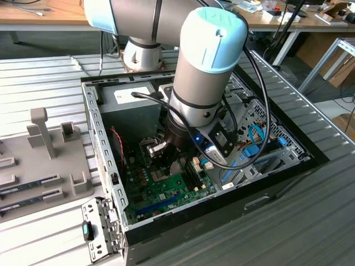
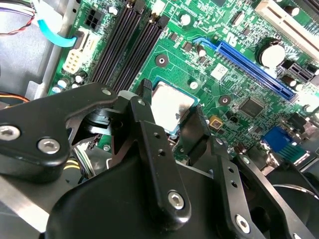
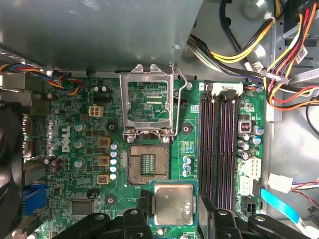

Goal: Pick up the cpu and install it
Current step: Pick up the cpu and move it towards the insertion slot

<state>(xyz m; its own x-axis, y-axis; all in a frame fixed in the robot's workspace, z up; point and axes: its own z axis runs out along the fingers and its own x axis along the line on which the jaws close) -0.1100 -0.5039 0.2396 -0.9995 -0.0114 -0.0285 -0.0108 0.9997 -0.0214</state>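
The cpu [image 3: 173, 204] is a small square chip with a silver-grey top and a thin green rim. It sits between the two black fingers [image 3: 145, 201] of my gripper [image 3: 174, 208], which is shut on it. In the second wrist view the cpu [image 2: 169, 105] hangs just over the green motherboard [image 2: 239, 74], held by the gripper [image 2: 170, 110]. The open socket [image 3: 148, 164] lies right beside the held chip, its metal frame [image 3: 148, 107] flipped up behind it. In the exterior view the gripper [image 1: 165, 159] is down inside the open computer case [image 1: 105, 144].
A grey power-supply box [image 3: 99, 30] stands behind the socket frame. Dark memory slots [image 3: 219, 149] run alongside the socket, with cable bundles [image 3: 279, 59] beyond them. Outside the case, on the exterior view's left, is a grey fixture tray [image 1: 33, 183].
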